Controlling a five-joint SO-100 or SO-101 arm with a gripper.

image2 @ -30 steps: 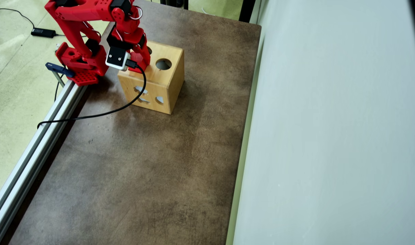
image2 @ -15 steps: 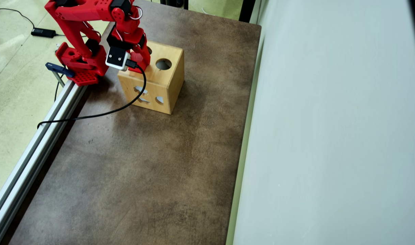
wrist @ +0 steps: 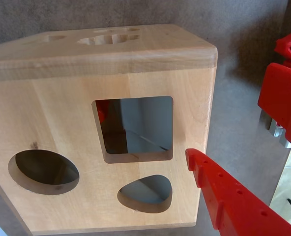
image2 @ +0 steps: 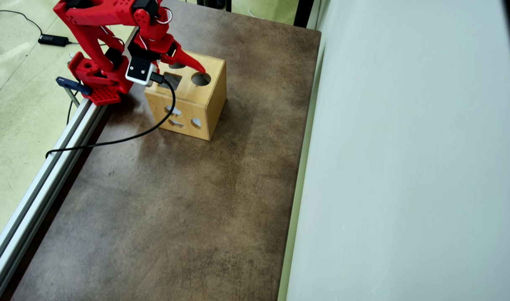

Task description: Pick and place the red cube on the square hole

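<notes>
In the wrist view I see only one of my fingers [wrist: 224, 196], a long red one with small dots, poking up from the bottom right, just beside the right edge of the wooden box [wrist: 67, 108]. It holds nothing there and I cannot see it touch the box. My other finger does not show, so from here I cannot tell how wide I am open. The square hole [wrist: 135, 130] sits in the middle of the box top. Through its left edge I see a small bit of red [wrist: 101, 112] down inside the box, which may be the red cube, but I cannot be sure. I count three holes on this top: one square hole, one round hole [wrist: 43, 171] to its lower left and one heart-like hole [wrist: 145, 192] below it. In the overhead view my gripper [image2: 183, 62] is above the box [image2: 213, 100], with one finger [image2: 192, 65] pointing out toward the round hole [image2: 201, 78]. My fingers look spread apart with nothing between them. A second ago my hand hung straight down over the square hole [image2: 170, 80] and hid it; now that hole shows. There is one box and one black cable [image2: 125, 138] on the brown table [image2: 175, 209].
</notes>
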